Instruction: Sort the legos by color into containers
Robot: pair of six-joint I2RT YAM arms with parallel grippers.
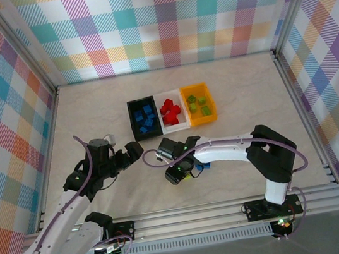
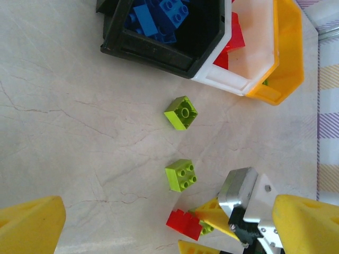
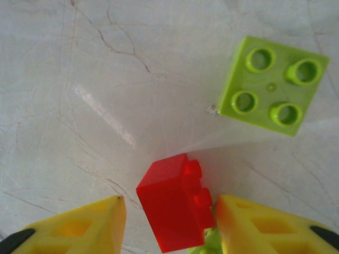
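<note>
Right gripper (image 3: 169,219): stood part-open astride the red lego (image 3: 172,209), with a gap on one side and the other finger possibly touching. The lego lay tipped, studs sideways toward that finger. Left gripper (image 1: 132,153): was wide open and empty. Green lego (image 3: 273,84): sat studs up, just beyond. Marbled surface (image 1: 91,113): had more legos around them. Containers (image 1: 174,126): stood in a row farther back, short of the plaid walls (image 1: 160,20).

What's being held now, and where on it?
Nothing yet. The right gripper straddles the red brick, one finger at its studs, a gap at the other. The left gripper is empty.
</note>
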